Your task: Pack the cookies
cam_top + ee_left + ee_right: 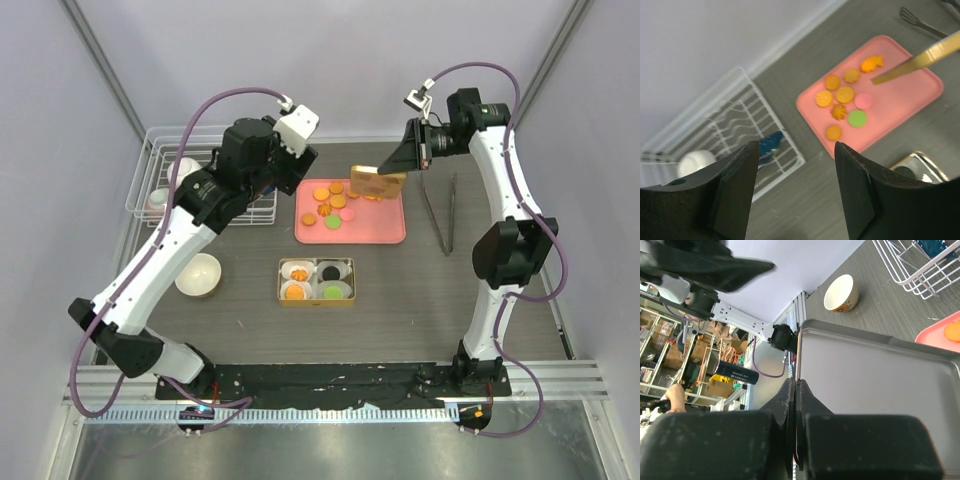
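Here, cookies (pixel 845 94): nine loose on the pink tray, bunched mostly on its left half. Seven are orange, one is pale pink and one is green.
Pink tray (pixel 390 232): flat on the counter (pixel 430 300), far of centre; its right half is bare but for an orange fish-shaped cookie.
Left gripper (pixel 796 147): open, with nothing between its black fingers. It hangs above the counter just left of the tray, its camera looking down on the cookies.
Right gripper (pixel 796 390): closed on the edge of the tin lid, pinching its rim.
Tin lid (pixel 378 182): gold outside and silver inside, held tilted over the far edge of the tray. Its lower edge is in the air, well above the cookies.
Gold tin (pixel 280 283): open on the counter, near of the tray and apart from it.
Paper cups (pixel 345 268): four white fluted ones fill the tin. The two left cups hold orange cookies, the far right cup a black one, the near right cup a green one.
Bowl (pixel 198 275): cream, upright, to the left of the tin.
Wire rack (pixel 160 150): white, at the far left, with a white rounded item and something blue inside.
Metal utensil (pixel 445 215): thin, lying on the counter right of the tray.
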### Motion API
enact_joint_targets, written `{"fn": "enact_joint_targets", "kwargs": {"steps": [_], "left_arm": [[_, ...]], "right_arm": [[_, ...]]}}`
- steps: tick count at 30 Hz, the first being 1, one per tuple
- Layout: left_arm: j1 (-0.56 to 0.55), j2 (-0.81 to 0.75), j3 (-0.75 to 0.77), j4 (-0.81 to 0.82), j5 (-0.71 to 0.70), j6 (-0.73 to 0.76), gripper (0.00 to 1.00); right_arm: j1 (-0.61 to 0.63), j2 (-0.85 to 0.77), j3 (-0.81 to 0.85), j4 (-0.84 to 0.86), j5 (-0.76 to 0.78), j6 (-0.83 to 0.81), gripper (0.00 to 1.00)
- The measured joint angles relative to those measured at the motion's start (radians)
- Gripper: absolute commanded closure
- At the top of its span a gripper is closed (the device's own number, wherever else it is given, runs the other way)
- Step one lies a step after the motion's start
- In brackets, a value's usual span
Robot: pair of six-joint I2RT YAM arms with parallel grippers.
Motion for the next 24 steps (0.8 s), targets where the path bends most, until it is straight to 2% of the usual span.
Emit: {"fn": "enact_joint_targets", "kwargs": {"steps": [3,9,13,17,20,21,23,24], "left_arm": [[0.053,0.009,-0.063,0.011,0.126,-0.086,0.32],[0.171,0.011,-0.246,0.207,0.348,-0.238,0.29],[0.206,0.027,-0.352,0.365,0.437,-0.312,0.28],[0.204,0.101,-0.372,0.498,0.502,-0.378,0.28],[0.201,0.172,-0.362,0.559,0.540,-0.417,0.29],[0.201,0.194,-0.354,0.567,0.547,-0.427,0.28],[0.201,0.222,-0.342,0.571,0.553,-0.433,0.28],[0.201,0.229,-0.337,0.571,0.553,-0.433,0.28]], "right_arm": [[0.002,0.000,0.035,-0.001,-0.002,0.028,0.99],[0.002,0.009,0.177,0.003,-0.009,0.134,0.99],[0.002,0.009,0.229,0.069,-0.018,0.236,0.99],[0.002,0.009,0.230,0.169,-0.018,0.360,0.99],[0.002,-0.006,0.179,0.350,-0.009,0.514,0.99],[0.002,-0.026,0.114,0.458,-0.001,0.605,0.99],[0.002,-0.080,-0.058,0.742,0.008,0.824,0.99],[0.002,-0.100,-0.148,0.930,0.015,0.994,0.99]]}}
